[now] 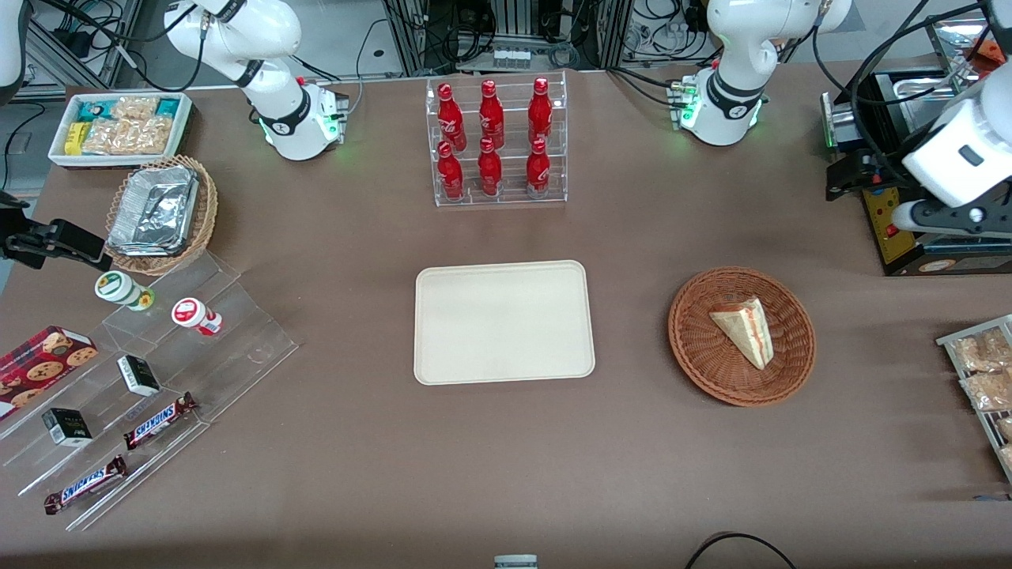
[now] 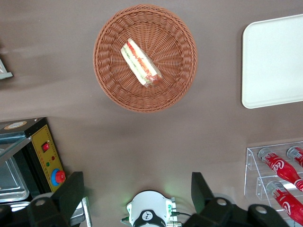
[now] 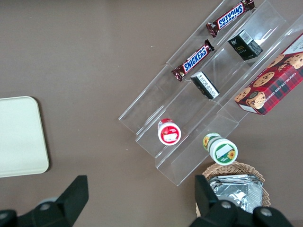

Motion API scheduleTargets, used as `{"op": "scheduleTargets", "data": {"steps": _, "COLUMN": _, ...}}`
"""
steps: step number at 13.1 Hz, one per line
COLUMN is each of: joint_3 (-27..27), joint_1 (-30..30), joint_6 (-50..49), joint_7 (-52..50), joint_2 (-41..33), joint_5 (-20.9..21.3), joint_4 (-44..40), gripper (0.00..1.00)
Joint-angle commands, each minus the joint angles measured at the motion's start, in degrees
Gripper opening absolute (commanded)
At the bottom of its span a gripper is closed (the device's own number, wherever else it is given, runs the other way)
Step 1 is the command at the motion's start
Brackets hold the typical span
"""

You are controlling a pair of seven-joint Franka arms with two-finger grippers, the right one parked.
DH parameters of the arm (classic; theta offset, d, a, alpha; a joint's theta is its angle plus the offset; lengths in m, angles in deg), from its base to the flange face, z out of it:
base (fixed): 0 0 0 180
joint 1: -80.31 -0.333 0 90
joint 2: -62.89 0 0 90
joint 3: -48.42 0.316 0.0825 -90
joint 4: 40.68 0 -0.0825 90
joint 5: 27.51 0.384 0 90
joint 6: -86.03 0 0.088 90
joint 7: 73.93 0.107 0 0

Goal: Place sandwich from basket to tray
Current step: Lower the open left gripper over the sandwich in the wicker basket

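Observation:
The sandwich (image 1: 747,328) (image 2: 141,63), a pale wedge with red and green filling, lies in the round reddish-brown basket (image 1: 696,356) (image 2: 113,90). The cream tray (image 1: 503,322) (image 2: 272,61) sits bare at the table's middle, beside the basket toward the parked arm's end. My gripper (image 1: 847,175) (image 2: 136,191) hangs high above the table at the working arm's end, farther from the front camera than the basket. It is open, its black fingers (image 2: 71,194) wide apart with nothing between them.
A clear rack of red bottles (image 1: 496,142) (image 2: 279,170) stands farther from the front camera than the tray. A box with a yellow panel (image 1: 885,221) (image 2: 45,153) is close by the gripper. A wire rack of snack packets (image 1: 984,379) lies at the working arm's table edge.

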Motion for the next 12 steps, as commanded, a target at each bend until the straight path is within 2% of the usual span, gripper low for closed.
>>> {"op": "scheduleTargets", "data": {"steps": 1, "joint_3": -0.54, "joint_1": 0.37, "joint_6": 1.56, "joint_7": -0.64, "joint_2": -0.01, "joint_5": 1.06, "joint_4": 0.55, "gripper": 1.0}}
{"op": "scheduleTargets", "data": {"steps": 4, "joint_3": -0.54, "joint_1": 0.19, "joint_6": 5.23, "joint_7": -0.47, "joint_2": 1.57, "joint_5": 1.24, "joint_4": 2.38, "gripper": 1.0}}
{"op": "scheduleTargets", "data": {"steps": 12, "joint_3": -0.28, "joint_1": -0.34, "joint_6": 30.09, "joint_7": -0.64, "joint_2": 1.75, "joint_5": 1.32, "joint_4": 23.46, "gripper": 1.0}}
